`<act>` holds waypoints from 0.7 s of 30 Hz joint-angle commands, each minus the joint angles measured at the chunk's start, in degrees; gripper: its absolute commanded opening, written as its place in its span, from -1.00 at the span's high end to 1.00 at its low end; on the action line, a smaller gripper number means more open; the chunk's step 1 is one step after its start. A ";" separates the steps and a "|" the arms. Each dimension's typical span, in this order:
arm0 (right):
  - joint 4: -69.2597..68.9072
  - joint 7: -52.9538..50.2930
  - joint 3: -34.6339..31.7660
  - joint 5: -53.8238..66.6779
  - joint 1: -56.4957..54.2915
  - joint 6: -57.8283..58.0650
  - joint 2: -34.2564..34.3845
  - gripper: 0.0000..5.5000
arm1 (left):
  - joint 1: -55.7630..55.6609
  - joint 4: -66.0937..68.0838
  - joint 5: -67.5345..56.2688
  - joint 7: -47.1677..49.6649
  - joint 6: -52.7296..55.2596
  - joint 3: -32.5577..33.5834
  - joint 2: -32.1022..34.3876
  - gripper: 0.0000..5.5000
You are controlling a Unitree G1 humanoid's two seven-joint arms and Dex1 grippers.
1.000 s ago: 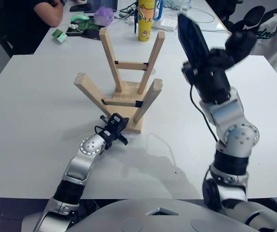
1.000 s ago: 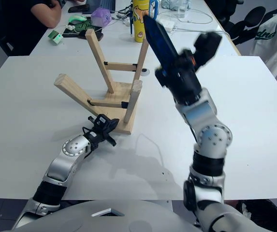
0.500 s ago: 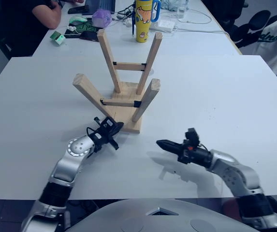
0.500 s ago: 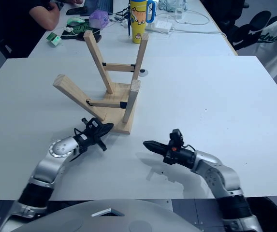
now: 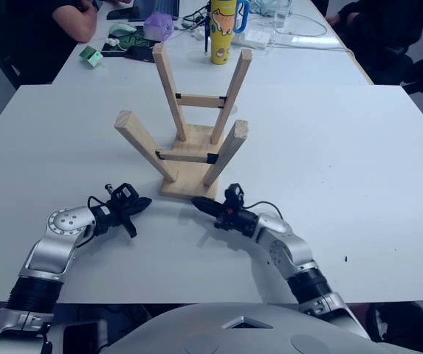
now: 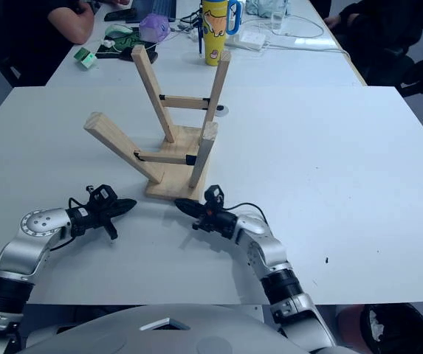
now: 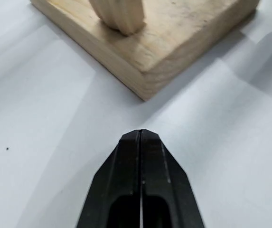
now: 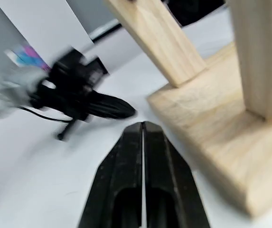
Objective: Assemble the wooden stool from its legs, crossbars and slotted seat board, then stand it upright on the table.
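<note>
Stool [image 5: 190, 140]: it is put together and stands upside down on the white table [image 5: 344, 147], around the middle and a little to the robot's left.
Seat board [image 5: 184, 183]: it lies flat on the table, under all the other parts.
Legs [image 5: 143, 145]: four of them rise from the seat board and lean outward.
Crossbars [image 5: 198, 100]: there are two, one between the far pair of legs and one between the near pair, at about the same height, each with black ends.
Left pincer [image 5: 141, 203]: its fingers are pressed together and hold nothing. It is low over the table, near the seat board's near left corner but apart from it, with the tip pointing at the corner.
Right pincer [image 5: 198, 203]: its fingers are pressed together and it is empty. Its tip is just beside the near edge of the seat board; I cannot tell if it touches.
Containers: a yellow cup [image 5: 223, 29] with a blue handle stands on the second table [image 5: 300, 63] behind the stool. Its inside is hidden from these views.
Writing: the cup carries a cartoon drawing, and any letters are too small to read.
</note>
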 commanded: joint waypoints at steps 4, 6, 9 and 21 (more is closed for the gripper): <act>-1.22 -11.41 2.59 -12.32 -2.53 9.44 -3.06 1.00 | 2.34 -5.08 1.12 4.85 1.40 -0.96 -3.99 1.00; -2.39 -12.32 3.34 -14.72 -3.15 11.36 -4.26 1.00 | 2.81 -5.91 1.29 6.27 1.64 -0.98 -5.11 1.00; -2.46 -13.90 1.51 -15.25 -4.02 13.42 -4.40 1.00 | 3.01 -6.90 2.02 8.80 1.77 -1.75 -7.49 1.00; -14.56 -10.43 -2.59 -7.38 -0.69 12.04 -2.10 1.00 | 6.60 -15.23 8.58 28.39 0.59 -3.42 -21.26 1.00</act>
